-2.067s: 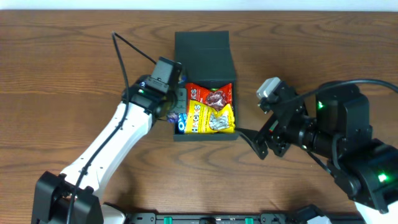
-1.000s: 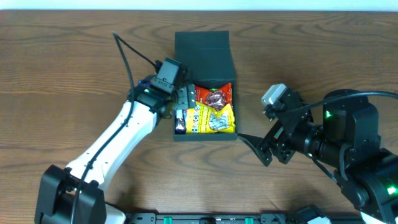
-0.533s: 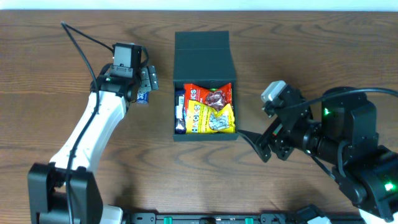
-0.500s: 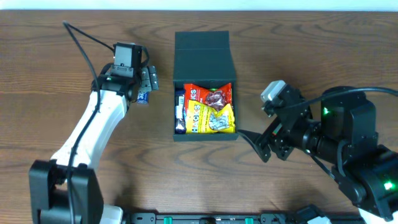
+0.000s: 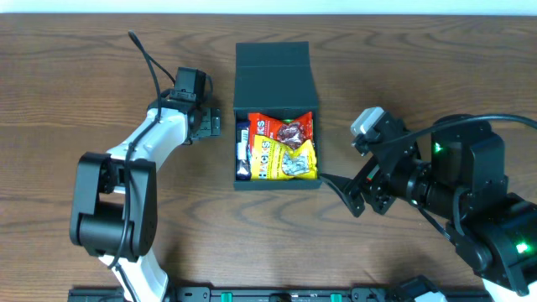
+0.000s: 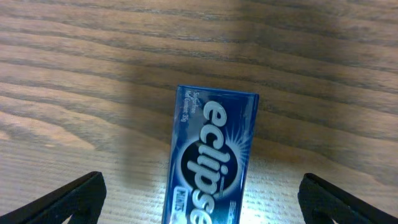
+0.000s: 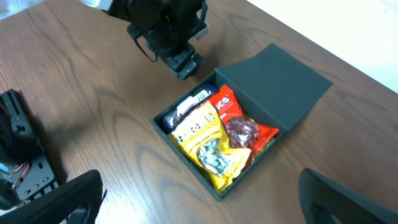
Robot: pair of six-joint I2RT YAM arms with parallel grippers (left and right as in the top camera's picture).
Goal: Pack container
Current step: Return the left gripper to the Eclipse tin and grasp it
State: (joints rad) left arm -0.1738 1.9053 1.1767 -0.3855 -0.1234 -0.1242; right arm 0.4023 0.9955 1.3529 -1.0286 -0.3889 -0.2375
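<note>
Your left fingers (image 6: 68, 199) spread wide above a blue Eclipse gum pack (image 6: 214, 155) | your right fingers (image 7: 62, 199) gape empty near the open dark teal-green rigid square box (image 5: 274, 63)

Left arm (image 5: 155, 147) stretches in from the left of the container (image 5: 273, 63), white forearm angled toward it. The left gripper (image 5: 210, 124) hangs just off the container's left wall, jaws spread wide. Right arm (image 5: 436, 180) sits folded to the container's right. The right gripper (image 5: 346, 195) is near the container's front right corner, jaws wide apart, empty.
</note>
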